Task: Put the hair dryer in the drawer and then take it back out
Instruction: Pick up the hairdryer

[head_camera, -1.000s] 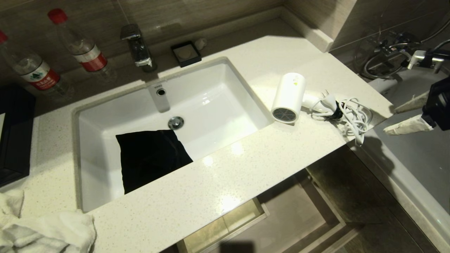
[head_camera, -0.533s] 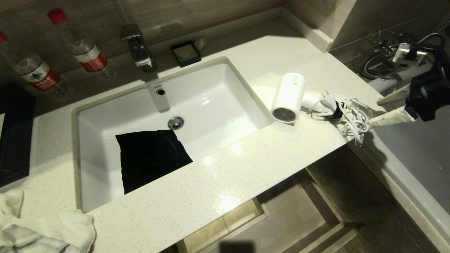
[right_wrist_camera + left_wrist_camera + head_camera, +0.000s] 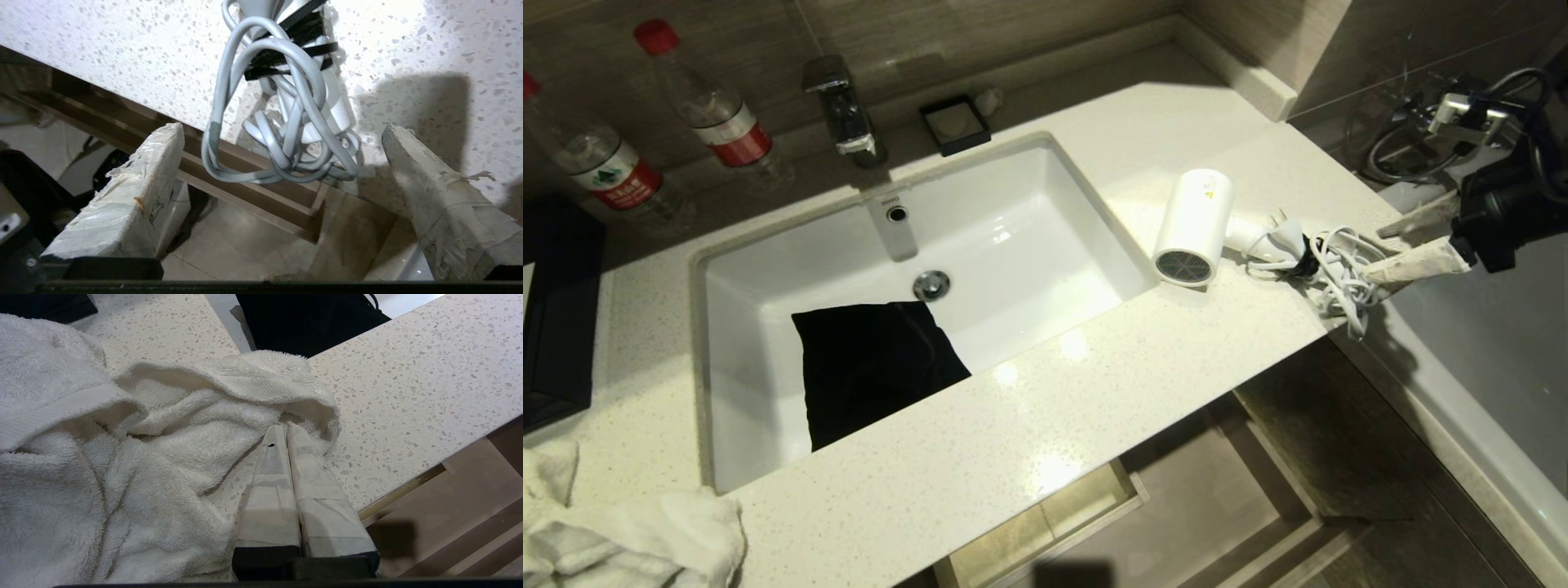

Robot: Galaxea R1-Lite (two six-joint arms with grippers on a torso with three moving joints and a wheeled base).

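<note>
The white hair dryer [image 3: 1192, 222] lies on the speckled counter to the right of the sink, dark grille toward me. Its bundled white cord [image 3: 1331, 269] trails to the counter's right edge. My right gripper [image 3: 1382, 251] comes in from over the bathtub and stands open, taped fingertips at the cord's outer loops. In the right wrist view the cord [image 3: 286, 102] hangs between the spread fingers of the right gripper [image 3: 282, 132], which grip nothing. The drawer [image 3: 1209, 490] stands pulled out below the counter. My left gripper [image 3: 282, 426] is shut, held above the counter at a white towel [image 3: 122, 457].
The sink [image 3: 1094, 204] holds a black cloth [image 3: 874, 367]. A faucet [image 3: 841, 106], a black soap dish [image 3: 954, 124] and two bottles [image 3: 719, 106] stand along the back. The white towel [image 3: 629, 531] is at front left. The bathtub [image 3: 1486, 367] lies to the right.
My right gripper has moved left from over the bathtub to the counter's edge, and its open fingertips now reach the cord. The hair dryer and the left arm have not moved.
</note>
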